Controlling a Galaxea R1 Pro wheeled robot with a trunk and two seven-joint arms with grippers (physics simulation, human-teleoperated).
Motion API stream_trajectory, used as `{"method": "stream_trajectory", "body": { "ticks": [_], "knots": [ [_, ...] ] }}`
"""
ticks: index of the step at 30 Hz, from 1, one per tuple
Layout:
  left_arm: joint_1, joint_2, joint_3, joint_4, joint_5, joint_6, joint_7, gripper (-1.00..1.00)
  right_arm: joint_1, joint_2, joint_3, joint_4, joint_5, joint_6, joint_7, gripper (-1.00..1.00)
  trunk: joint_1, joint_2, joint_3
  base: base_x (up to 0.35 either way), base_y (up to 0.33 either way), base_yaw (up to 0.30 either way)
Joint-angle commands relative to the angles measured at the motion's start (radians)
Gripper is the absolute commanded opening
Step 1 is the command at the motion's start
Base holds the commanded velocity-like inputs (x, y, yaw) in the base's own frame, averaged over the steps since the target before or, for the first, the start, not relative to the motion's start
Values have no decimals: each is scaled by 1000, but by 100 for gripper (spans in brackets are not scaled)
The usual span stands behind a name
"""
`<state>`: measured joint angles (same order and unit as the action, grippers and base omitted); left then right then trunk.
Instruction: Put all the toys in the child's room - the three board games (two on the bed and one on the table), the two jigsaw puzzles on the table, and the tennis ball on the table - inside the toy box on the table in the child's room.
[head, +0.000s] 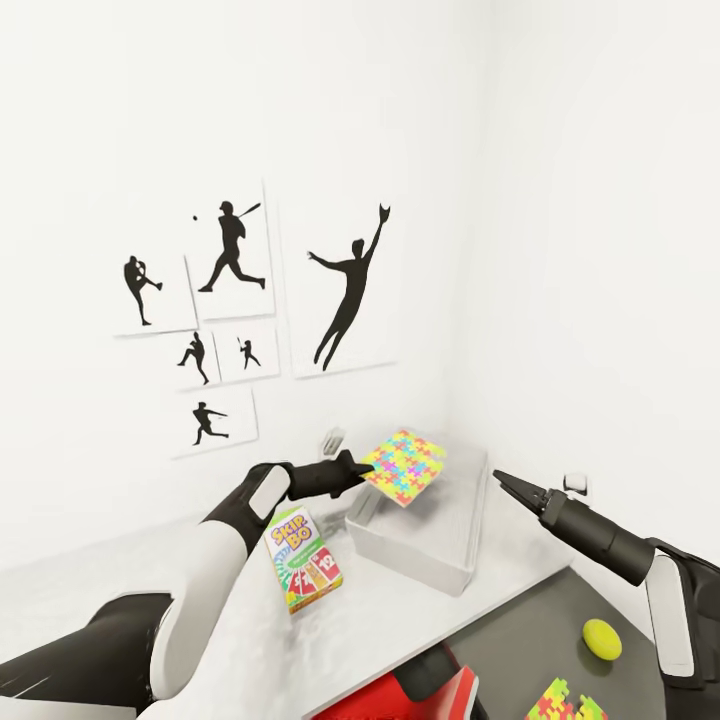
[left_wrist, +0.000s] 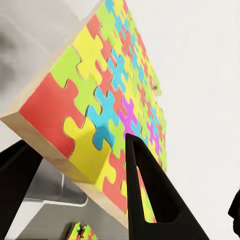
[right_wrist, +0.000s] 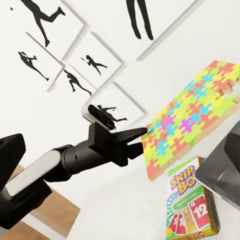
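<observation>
I have 1 puzzle (head: 403, 466) pinched by its near edge in my left claw (head: 362, 470), fingers (left_wrist: 150, 200) clamped on either face of the board. It hangs tilted above the bin (head: 440, 530), near its far left corner, so I judge that letting go would drop it inside rather than on the desk (head: 120, 590). I hold it by the edge.

My right claw (head: 498, 477) hovers to the right of the bin, spread wide open with nothing in it, kept clear of the drop.

The Skip-Bo box (head: 303, 557) lies on the desk just left of the bin. On the dark end section (head: 520, 640), near right, sit the ball (head: 602, 639) and the 2nd puzzle (head: 566, 703). These 3 are not yet binned.
</observation>
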<state>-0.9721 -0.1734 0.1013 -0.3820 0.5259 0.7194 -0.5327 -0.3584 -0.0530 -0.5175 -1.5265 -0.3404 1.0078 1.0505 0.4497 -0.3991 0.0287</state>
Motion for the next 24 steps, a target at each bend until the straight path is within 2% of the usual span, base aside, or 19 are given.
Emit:
{"method": "stream_trajectory", "body": {
  "ticks": [1, 7, 9, 12, 13, 17, 21, 24],
  "knots": [
    [0, -1, 8, 4, 0, 4, -2, -100, -1, 0, -1, 0, 2, 4, 5, 100, 0, -1, -2, 0, 0, 0],
    [0, -1, 1, 15, -1, -9, 6, -100, -1, 7, -1, 0, 1, 3, 3, 100, 0, -1, -12, 0, 0, 0],
    [0, -1, 0, 16, -2, -11, 32, -100, 0, 9, 1, 0, 2, 3, 2, 100, 0, -1, -15, 0, 0, 0],
    [-1, -1, -1, 8, 4, -10, 139, -100, 0, 10, 2, 0, 3, 1, 1, 100, 0, -1, -20, 0, 0, 0],
    [-1, -1, -1, 4, 5, -10, 156, -100, 0, 10, 2, 0, 3, 2, 1, 100, 0, -1, -22, 0, 0, 0],
    [-2, -1, -2, -50, 10, -6, 229, -100, -1, 3, 1, 0, 2, 3, 0, 100, 0, -1, -28, 0, 0, 0],
    [-5, -1, -2, -106, 13, 16, 243, -100, -1, 0, 1, 1, 3, 2, 0, 100, 0, -1, -35, 0, 0, 0],
    [-8, -1, -1, -161, 15, 67, 246, -100, -1, 0, 3, 1, 4, 3, -1, 100, 0, -1, -40, 0, 0, 0]
  ]
}}
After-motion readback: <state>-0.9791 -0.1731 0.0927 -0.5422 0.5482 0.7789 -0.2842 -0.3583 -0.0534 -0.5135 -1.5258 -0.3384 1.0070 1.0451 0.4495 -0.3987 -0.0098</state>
